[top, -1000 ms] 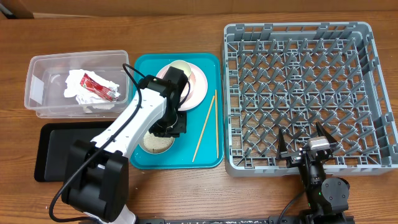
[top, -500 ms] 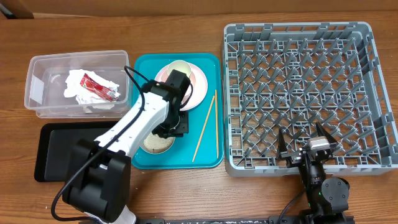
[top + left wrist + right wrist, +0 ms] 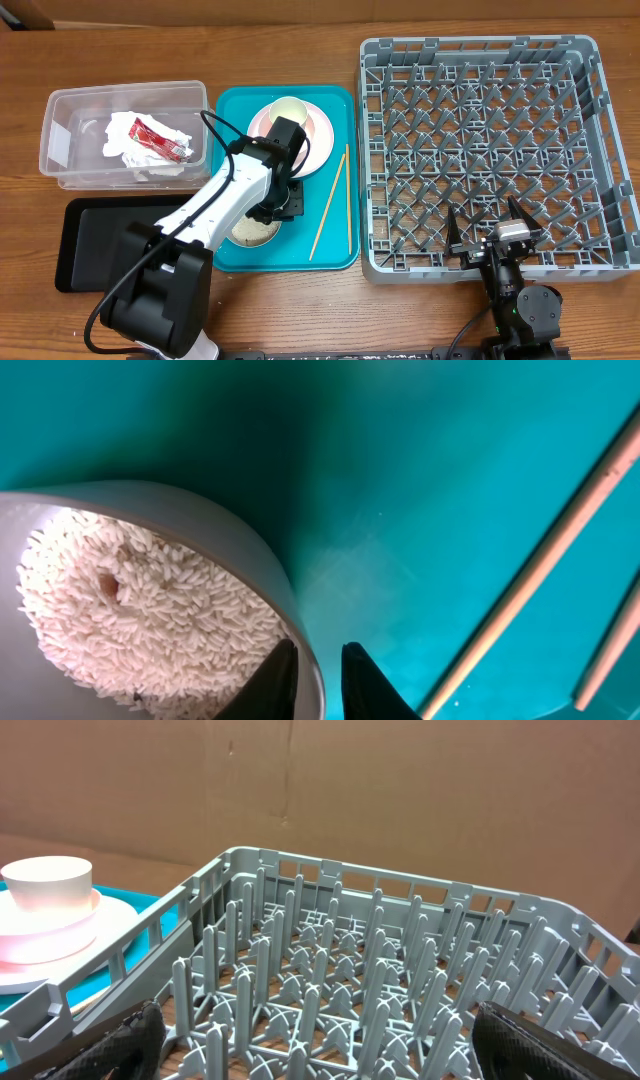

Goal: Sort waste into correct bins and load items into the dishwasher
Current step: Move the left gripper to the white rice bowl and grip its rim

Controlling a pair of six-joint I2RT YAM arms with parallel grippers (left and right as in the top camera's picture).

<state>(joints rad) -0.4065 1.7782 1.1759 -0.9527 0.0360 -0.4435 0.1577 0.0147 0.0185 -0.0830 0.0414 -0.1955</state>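
My left gripper (image 3: pixel 281 205) (image 3: pixel 318 660) straddles the right rim of the pale grey-green bowl (image 3: pixel 250 231) (image 3: pixel 215 520), one finger inside and one outside, closing on the rim. The bowl holds whitish cooked rice (image 3: pixel 140 610) and sits on the teal tray. Two wooden chopsticks (image 3: pixel 331 203) (image 3: pixel 540 560) lie to its right. The cream cup (image 3: pixel 288 107) (image 3: pixel 45 885) stands in the small pink bowl on the plate (image 3: pixel 317 140) (image 3: pixel 60 945). My right gripper (image 3: pixel 491 236) (image 3: pixel 320 1030) is open and empty over the front edge of the grey dish rack (image 3: pixel 480 60) (image 3: pixel 400 970).
The clear tub (image 3: pixel 60 105) at the left holds the crumpled napkin (image 3: pixel 125 132) and the red sauce packet (image 3: pixel 160 141). The black tray (image 3: pixel 90 240) lies in front of it. The teal tray (image 3: pixel 340 258) sits between the bins and the rack.
My left arm has come down slightly and settled at the rice bowl's rim. The right arm has not moved.
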